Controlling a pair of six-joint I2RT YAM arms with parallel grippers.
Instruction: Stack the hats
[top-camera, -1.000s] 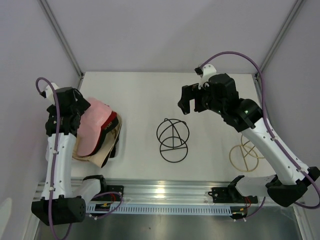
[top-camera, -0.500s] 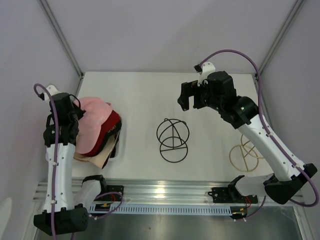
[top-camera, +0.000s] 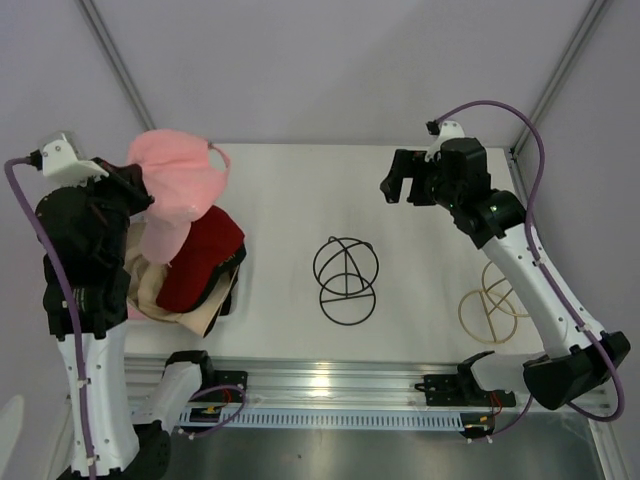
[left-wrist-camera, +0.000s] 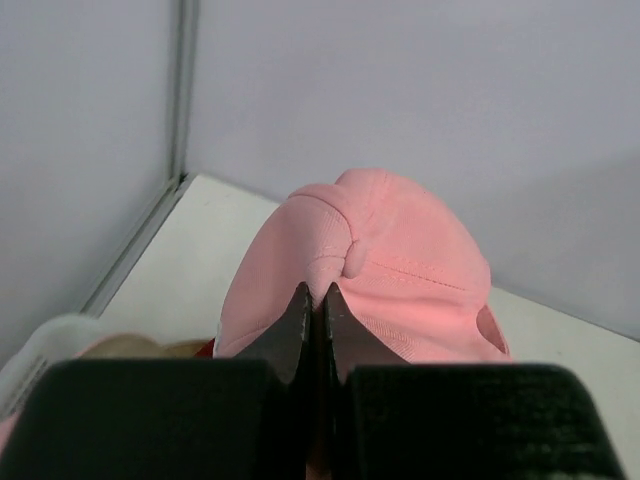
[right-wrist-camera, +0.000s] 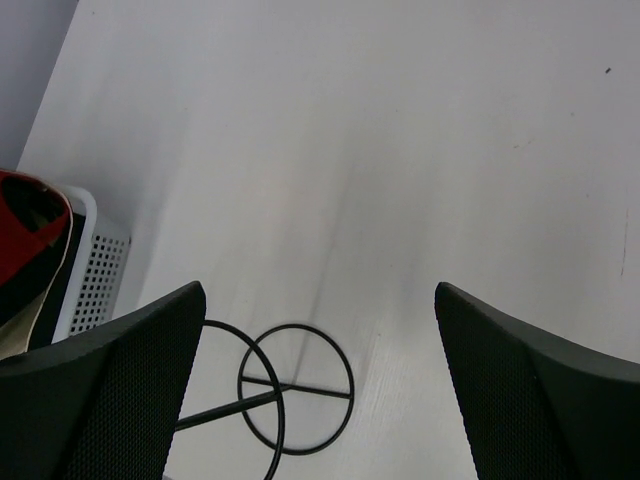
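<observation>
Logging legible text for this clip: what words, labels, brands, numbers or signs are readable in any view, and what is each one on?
No text is readable in any view.
pink hat, pinched in the left gripper: plain fabric, no print showing.
cap with the red underside: no lettering faces the cameras.
black module at the left arm's base: any marking is too small to read.

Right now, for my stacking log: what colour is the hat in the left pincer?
Pink. The hat shows best in the left wrist view.
</observation>
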